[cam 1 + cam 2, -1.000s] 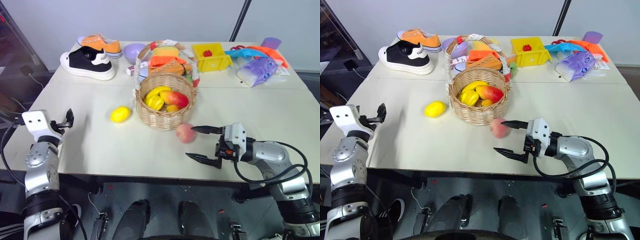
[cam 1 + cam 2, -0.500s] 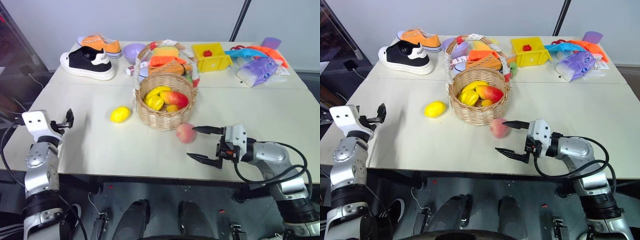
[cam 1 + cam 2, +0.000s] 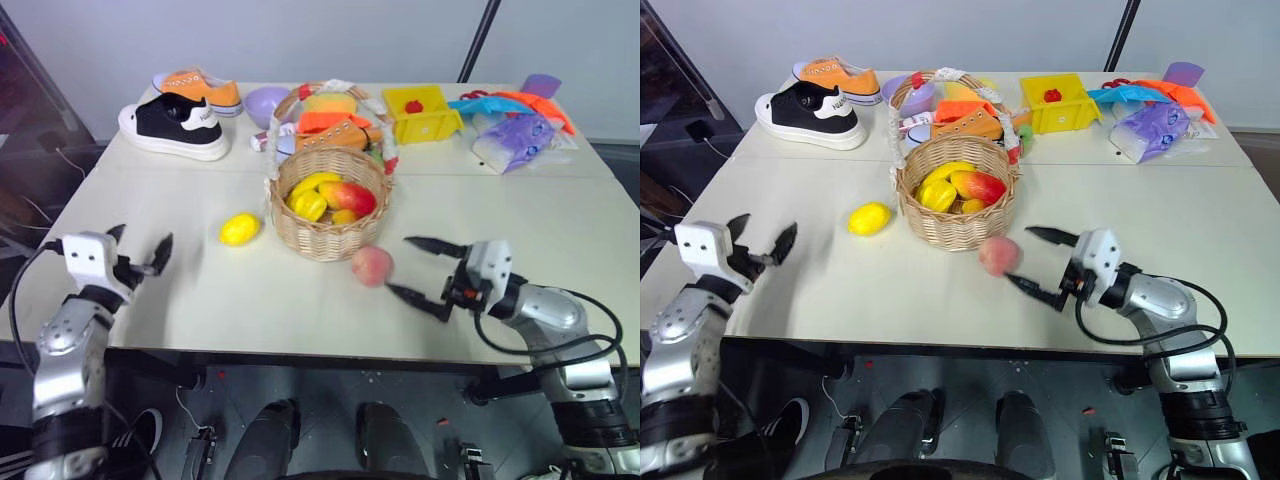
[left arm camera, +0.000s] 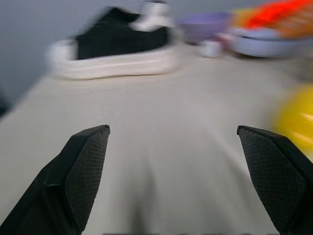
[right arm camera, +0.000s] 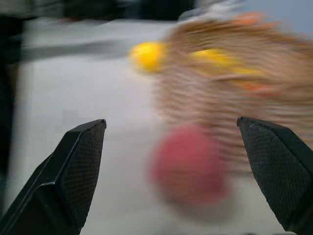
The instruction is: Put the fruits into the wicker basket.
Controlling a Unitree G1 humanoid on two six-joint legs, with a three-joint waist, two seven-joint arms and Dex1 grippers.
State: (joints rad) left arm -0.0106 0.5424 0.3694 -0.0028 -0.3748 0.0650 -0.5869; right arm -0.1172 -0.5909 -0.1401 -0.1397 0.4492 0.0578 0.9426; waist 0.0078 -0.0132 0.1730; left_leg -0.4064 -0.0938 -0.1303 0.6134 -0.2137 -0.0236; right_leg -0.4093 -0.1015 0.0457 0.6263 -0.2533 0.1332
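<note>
Two fruits lie loose on the table: one peach (image 3: 371, 265), just in front of the wicker basket (image 3: 330, 237) and near its wall, and one lemon (image 3: 239, 229) just to the basket's left. Inside the basket you can count about four pieces, yellow and red-yellow; more may be hidden beneath.

Right gripper (image 3: 428, 273) stands just to the right of the peach, jaws spread wide, empty. Left gripper (image 3: 140, 254) is well apart from the lemon, also spread wide and empty.

Handling, as a judgement: the fruits look like light, rigid toys with smooth round skin, so expect them to roll or squirt out. Take the peach across its widest middle, fingers level with the table. Same for the lemon, across its short axis.
</note>
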